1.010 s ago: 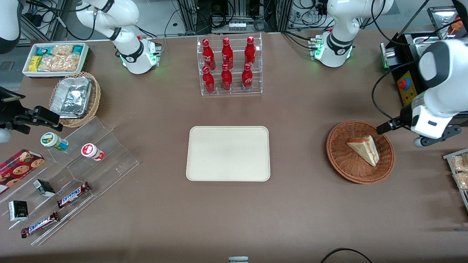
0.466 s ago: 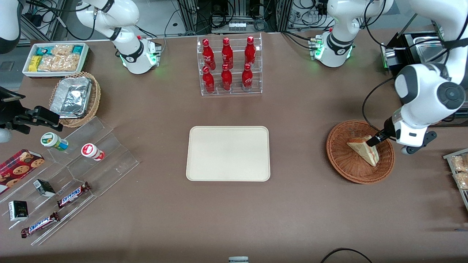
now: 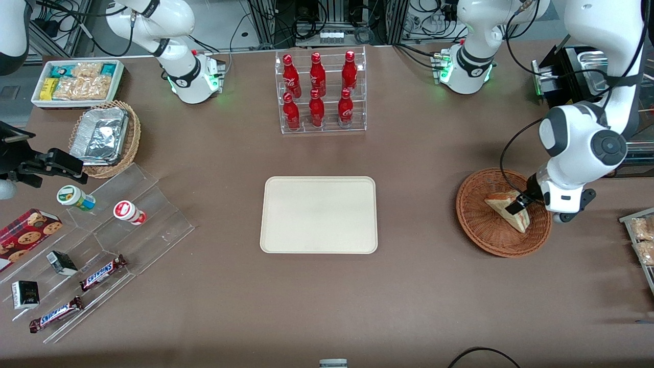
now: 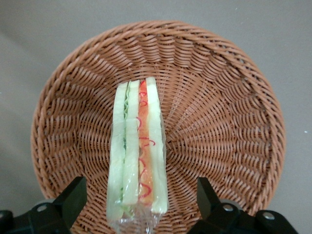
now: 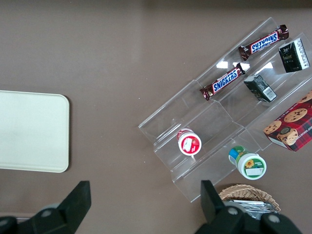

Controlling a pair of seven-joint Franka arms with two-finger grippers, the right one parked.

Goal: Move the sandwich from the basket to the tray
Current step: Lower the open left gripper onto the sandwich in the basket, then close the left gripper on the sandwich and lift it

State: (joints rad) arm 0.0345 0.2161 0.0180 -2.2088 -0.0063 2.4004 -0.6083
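- So my claw (image 4: 138, 195) was hanging right over the sandwich (image 4: 136, 156), fingers spread wide with one finger (image 4: 73, 195) on each side of it and nothing between them. Not touching it yet as far as I could tell.
- The sandwich was sitting in the basket (image 4: 234, 112), up on edge with the filling stripes facing my wrist cam. Looked like it was in clear wrap, going by the shine at the end nearest me.
- My read on handling: soft bread, super light, and squishy. Clamp too hard and the filling gets mashed. If that really was wrap, it'd probably be a bit slippery too.
- Best place to grab, I figured, was across the two flat bread faces around the middle of the wedge, which was pretty much how my fingers were already lined up.
- Pose-wise, in the front view my arm was folded down over the basket's rim (image 3: 477, 240), wrist pointing steeply down, claw (image 3: 516, 207) still well above the sandwich (image 3: 503, 208).
- The tray (image 3: 286, 240) sat in the middle of the table, between the arms, bare.
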